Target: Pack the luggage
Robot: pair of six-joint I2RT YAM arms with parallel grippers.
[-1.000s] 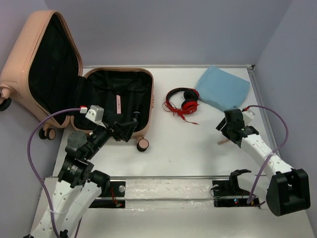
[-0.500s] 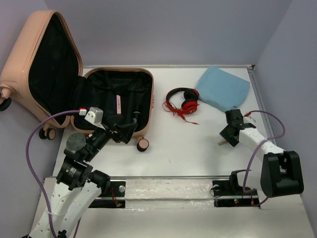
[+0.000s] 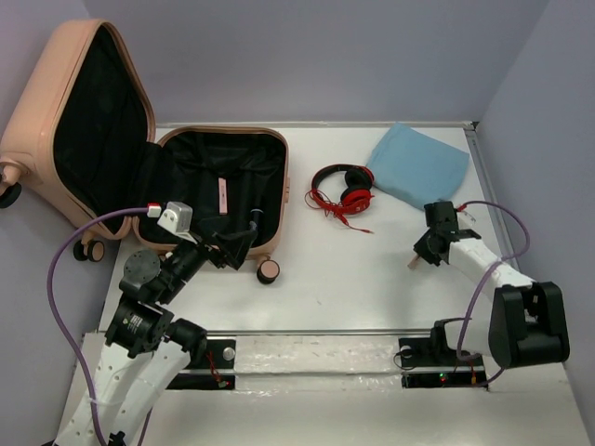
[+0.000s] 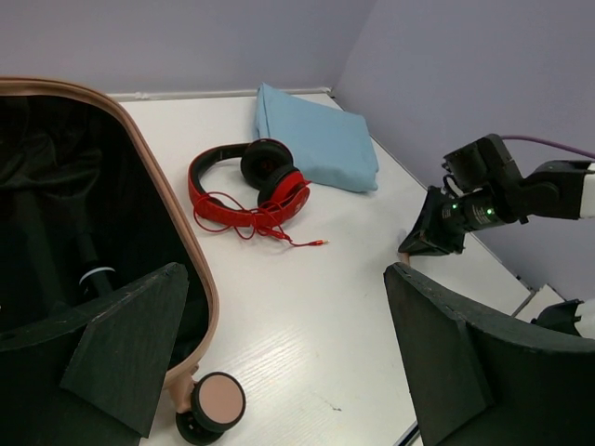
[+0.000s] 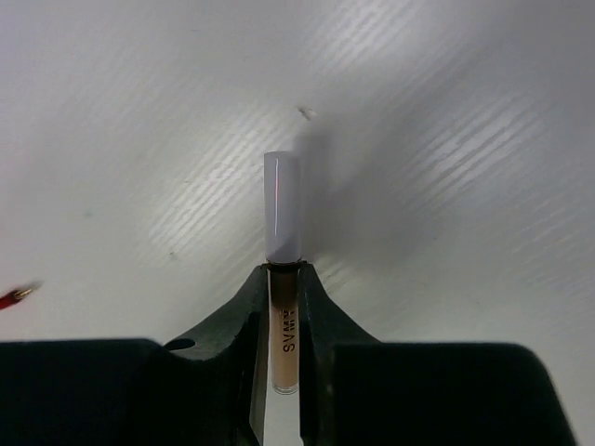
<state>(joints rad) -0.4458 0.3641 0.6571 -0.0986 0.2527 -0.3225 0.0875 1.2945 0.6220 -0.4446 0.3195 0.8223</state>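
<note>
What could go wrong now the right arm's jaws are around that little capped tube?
The right jaws pinch the capped tube only at its tan end, cap sticking out, so it could pivot or slip when lifted. The headphones and their loose red cable lie between it and the luggage; a low carry might snag them. The left arm hovers at the luggage's near rim and could block the drop.

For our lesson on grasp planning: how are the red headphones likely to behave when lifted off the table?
The red headphones have a curved band that probably holds its shape. Their thin red cable lies loosely coiled on the table, so it would likely dangle and might snag.
</note>
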